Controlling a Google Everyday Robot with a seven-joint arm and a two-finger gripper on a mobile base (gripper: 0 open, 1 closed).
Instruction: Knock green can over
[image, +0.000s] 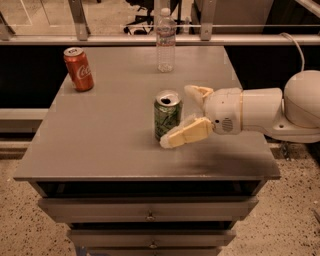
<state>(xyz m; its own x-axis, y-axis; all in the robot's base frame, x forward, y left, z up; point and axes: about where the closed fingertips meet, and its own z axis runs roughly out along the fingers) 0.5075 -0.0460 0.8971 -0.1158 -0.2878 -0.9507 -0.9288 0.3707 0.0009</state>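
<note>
The green can (166, 115) stands upright near the middle of the grey table (110, 150), its silver top and pull-tab showing. My gripper (177, 116) reaches in from the right on a white arm and is open. One cream finger (184, 135) lies at the can's front right, low by its base. The other finger (198, 92) sits behind, at the can's right. The can's right side is between the two fingers or just at their tips; I cannot tell if they touch it.
A red cola can (78, 69) stands upright at the table's back left. A clear plastic water bottle (165, 41) stands at the back middle. Drawers (150, 215) sit under the tabletop. A railing runs behind the table.
</note>
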